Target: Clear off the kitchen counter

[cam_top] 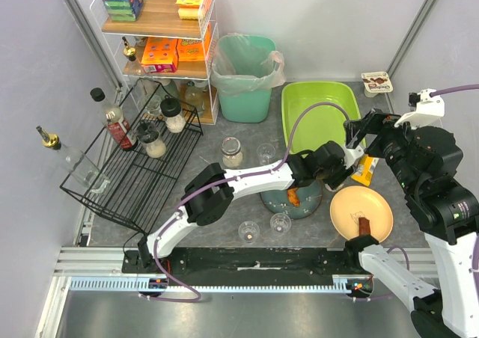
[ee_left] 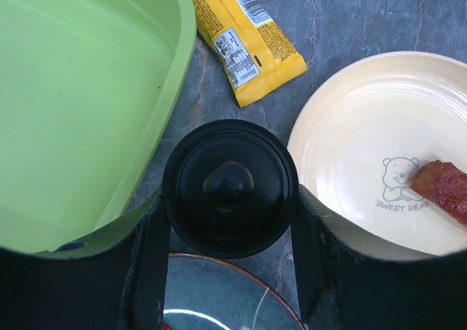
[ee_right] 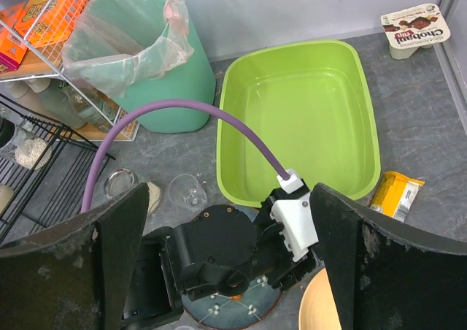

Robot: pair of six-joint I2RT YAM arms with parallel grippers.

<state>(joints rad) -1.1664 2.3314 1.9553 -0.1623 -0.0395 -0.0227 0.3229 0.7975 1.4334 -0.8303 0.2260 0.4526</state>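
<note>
The kitchen counter (cam_top: 247,140) is dark grey and mottled. My left gripper (cam_top: 346,170) reaches across it to the gap between the lime-green tub (cam_top: 318,110) and two plates. In the left wrist view its jaws (ee_left: 228,202) press on both sides of a jar's round black lid (ee_left: 230,187), seen from above. A yellow snack packet (ee_left: 244,34) lies just beyond it. A cream plate (ee_left: 365,147) holds a brown food piece (ee_left: 445,187), and a blue plate (ee_left: 211,301) lies below. My right gripper (ee_right: 230,198) hangs open above the left wrist, holding nothing.
A teal bin (cam_top: 245,76) with a liner stands to the left of the tub, a shelf of boxes (cam_top: 168,24) at the back left. A black wire rack (cam_top: 135,166) with bottles and jars is at left. Clear glasses (cam_top: 249,232) (cam_top: 281,223) (cam_top: 266,153), a jar (cam_top: 233,152) and a pudding cup (cam_top: 376,82) stand about.
</note>
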